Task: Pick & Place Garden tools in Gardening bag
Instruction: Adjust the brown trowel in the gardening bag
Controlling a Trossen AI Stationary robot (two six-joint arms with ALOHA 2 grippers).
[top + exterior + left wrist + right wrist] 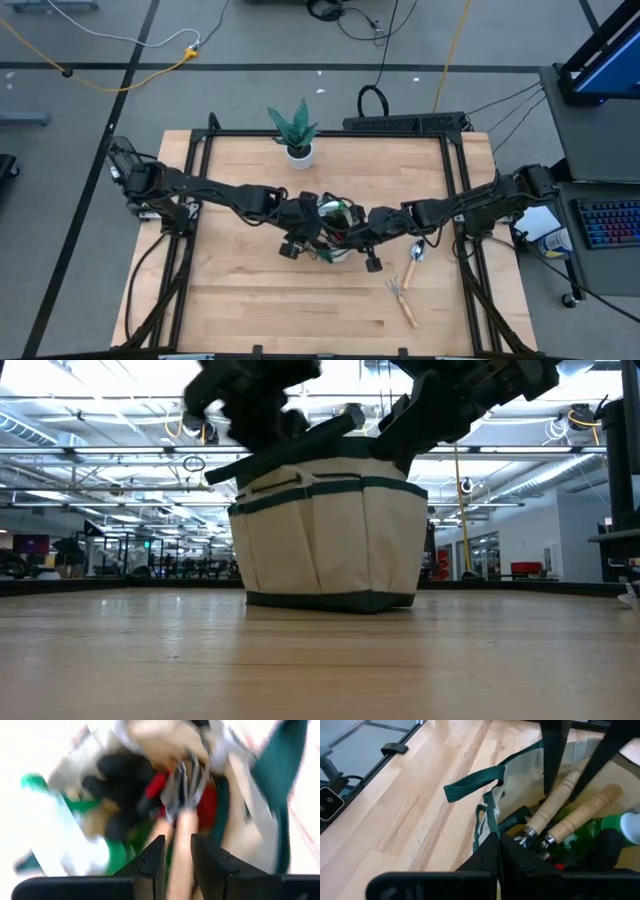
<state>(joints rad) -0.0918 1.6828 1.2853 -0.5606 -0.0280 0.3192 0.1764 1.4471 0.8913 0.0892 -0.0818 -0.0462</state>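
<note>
- At the centre of the high view, both arms converge over the small round beige fabric bag with dark green trim [335, 232].
- The left gripper [175, 857] hangs over the bag's mouth with its fingers part open around a wooden-handled tool [181, 845], handle up, metal end down among a red-and-black glove [130, 785] and a green spray bottle [47, 820].
- The right gripper [499, 851] is fully closed, pinching the bag's green-trimmed rim [490, 815], apparently holding the mouth steady.
- Two wooden-handled tools [410, 275] lie on the light wooden table [250, 310], lower right of the bag.
- Judgement: placement step in hand; the next move calls for rising clear, then closing the left fingers.
</note>
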